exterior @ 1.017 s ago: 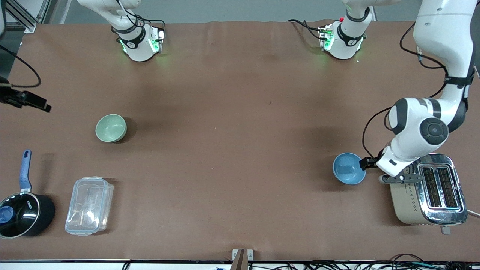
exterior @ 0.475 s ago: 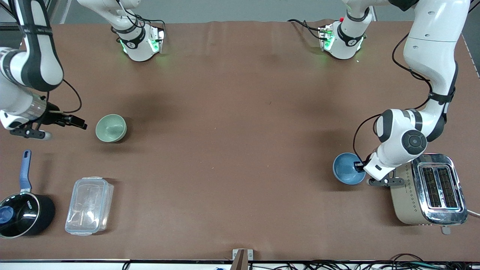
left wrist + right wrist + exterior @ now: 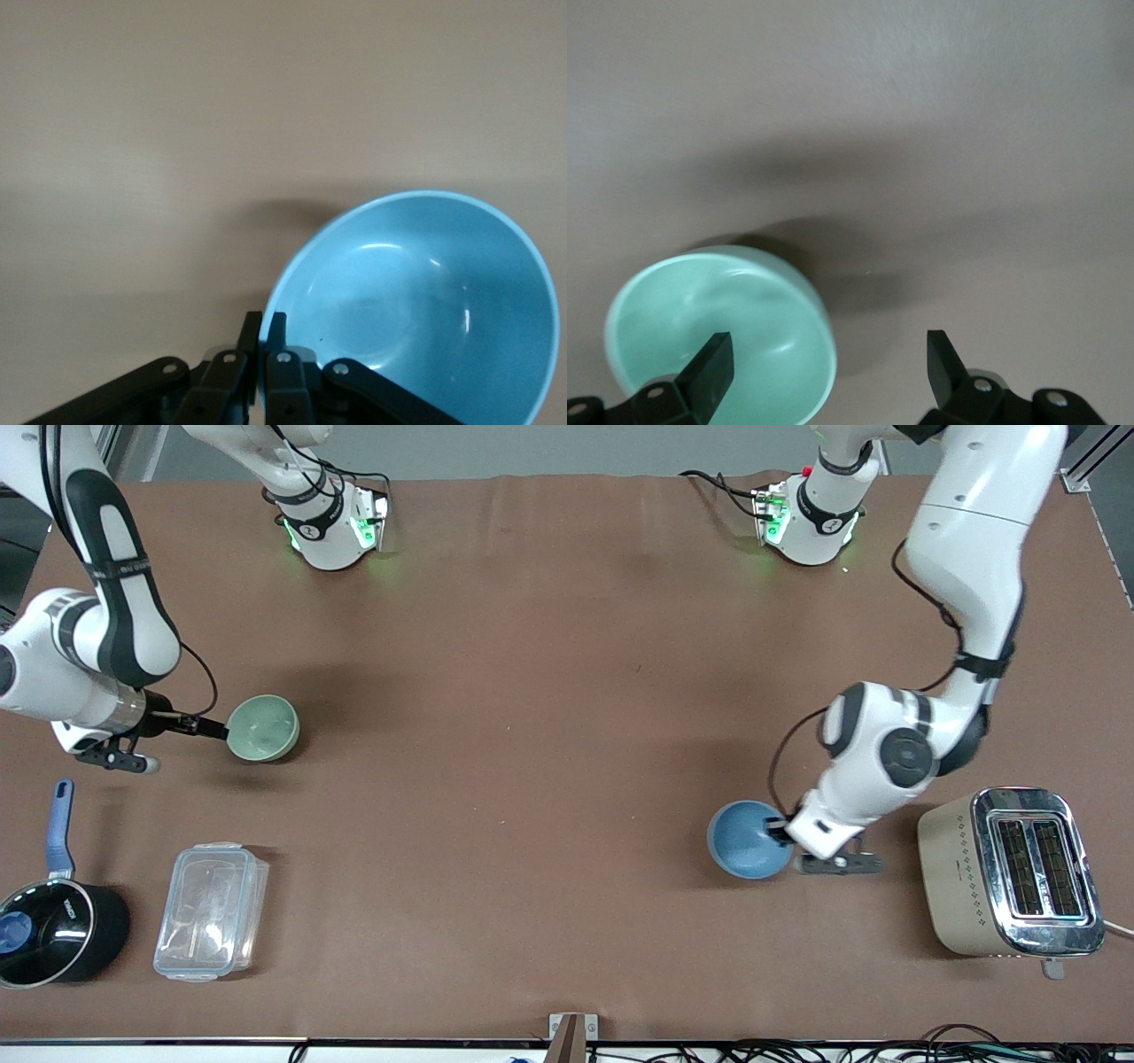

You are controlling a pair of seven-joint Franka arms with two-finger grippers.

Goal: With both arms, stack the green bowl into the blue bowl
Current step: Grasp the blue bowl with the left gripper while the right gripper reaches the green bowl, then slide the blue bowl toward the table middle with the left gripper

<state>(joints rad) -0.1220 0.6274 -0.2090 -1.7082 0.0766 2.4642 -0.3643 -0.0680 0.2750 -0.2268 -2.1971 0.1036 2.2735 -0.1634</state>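
Between the fingers of the left gripper (image 3: 264,332) sits the rim of the blue bowl (image 3: 749,840), and the jaws are pinched narrow on that rim, one finger inside the bowl and one outside. The bowl is tilted, its mouth turned toward the wrist (its sky-blue inside shows in the lower right of the left wrist view (image 3: 425,301)), and it is over the brown table (image 3: 549,691) toward the left arm's end, near the toaster (image 3: 1010,872) but apart from it.

At the right arm's end, the right gripper (image 3: 824,363) has its fingers spread wide. One finger (image 3: 709,367) is over the inside of the green bowl (image 3: 262,728), the other finger (image 3: 943,359) is outside it over bare table, so the bowl's wall (image 3: 819,341) lies between them. Whether either finger touches the bowl cannot be told. The green bowl stands upright on the table.

Nearer to the front camera than the right gripper are a black saucepan (image 3: 53,930) with a blue handle and, beside it, a clear plastic container (image 3: 211,911).
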